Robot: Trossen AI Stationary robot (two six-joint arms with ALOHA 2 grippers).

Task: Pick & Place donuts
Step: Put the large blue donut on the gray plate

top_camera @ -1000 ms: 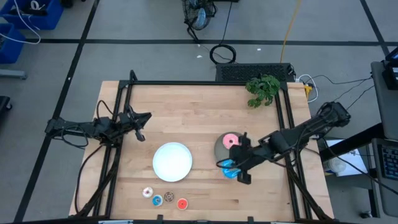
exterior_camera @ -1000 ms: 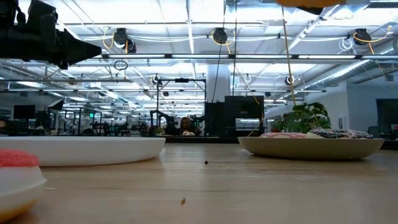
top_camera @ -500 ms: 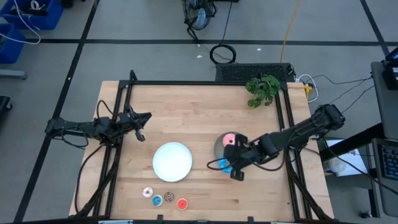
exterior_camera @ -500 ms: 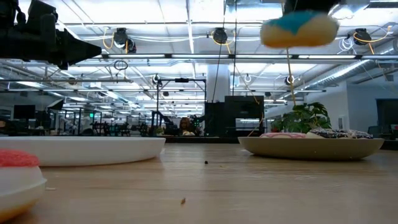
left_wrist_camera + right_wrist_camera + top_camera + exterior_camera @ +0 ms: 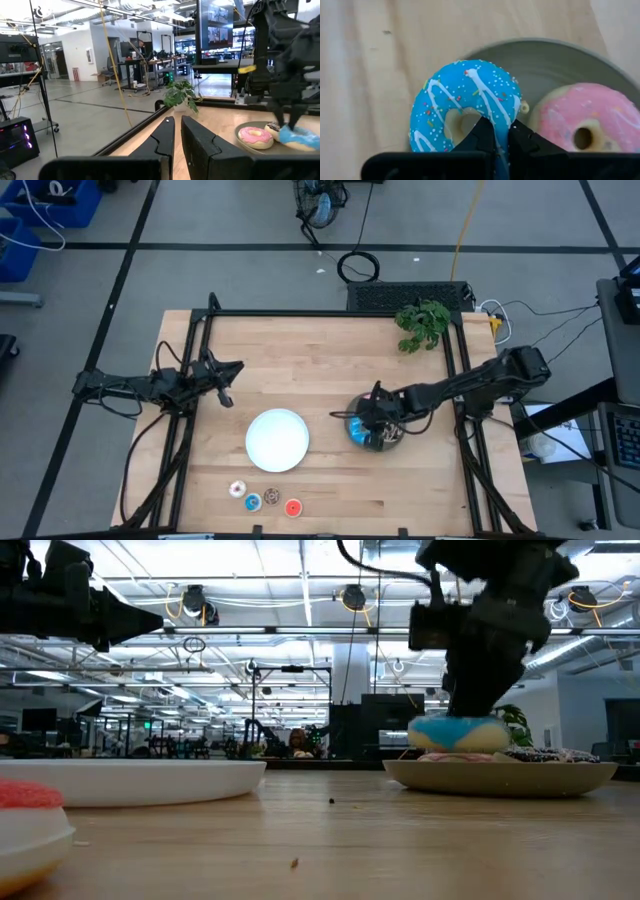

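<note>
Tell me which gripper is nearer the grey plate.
Right. The right gripper is over the grey plate, shut on the blue donut. The left gripper hangs far off, beyond the white plate.

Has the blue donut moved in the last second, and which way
Yes. Held by the right gripper, the blue donut has come down in the low view from above the frame to just above the grey plate, beside the pink donut.

Blue donut [image 5: 465, 110] (white-drizzled) hangs over the grey plate's [image 5: 555, 65] edge beside the pink donut [image 5: 580, 122].
</note>
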